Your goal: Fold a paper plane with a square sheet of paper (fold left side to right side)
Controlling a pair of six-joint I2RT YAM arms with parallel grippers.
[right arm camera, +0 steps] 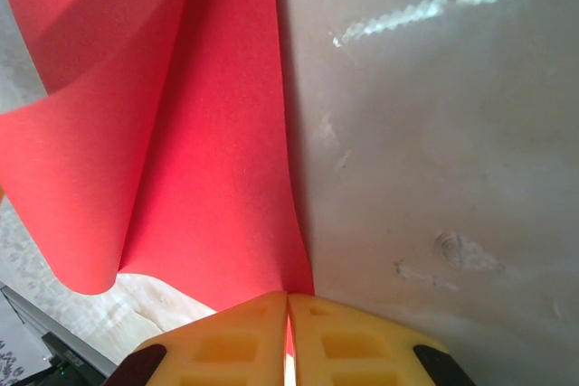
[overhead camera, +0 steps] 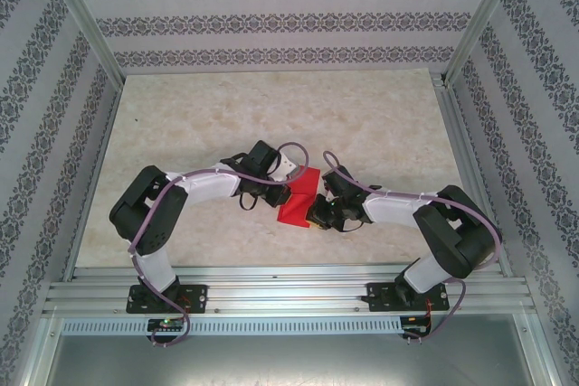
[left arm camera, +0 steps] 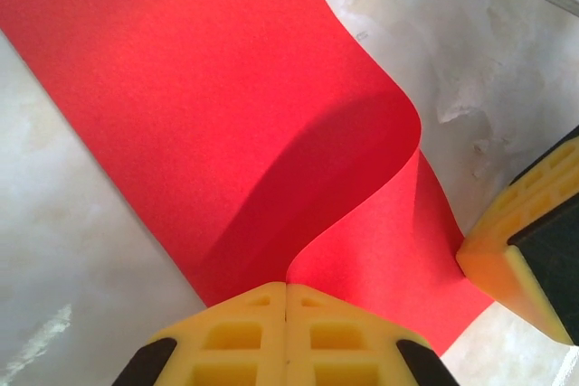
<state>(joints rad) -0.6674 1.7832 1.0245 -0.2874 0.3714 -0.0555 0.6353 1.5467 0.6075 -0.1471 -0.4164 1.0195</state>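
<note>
The square sheet of paper (overhead camera: 298, 198), bright red, is held between both grippers near the middle of the table and is bent into a loose curve. In the left wrist view the sheet (left arm camera: 226, 106) bows upward, and my left gripper (left arm camera: 288, 288) is shut on its edge with the yellow fingers pressed together. A yellow finger (left arm camera: 520, 241) of the right gripper touches the sheet's far corner there. In the right wrist view my right gripper (right arm camera: 289, 297) is shut on the sheet (right arm camera: 217, 178), with red showing in the slit between its pads. One flap curls over at the left.
The pale marbled tabletop (overhead camera: 271, 115) stretches behind and to both sides of the arms. Aluminium rails (overhead camera: 289, 291) run along the near edge, and frame posts and patterned walls close in the sides and back.
</note>
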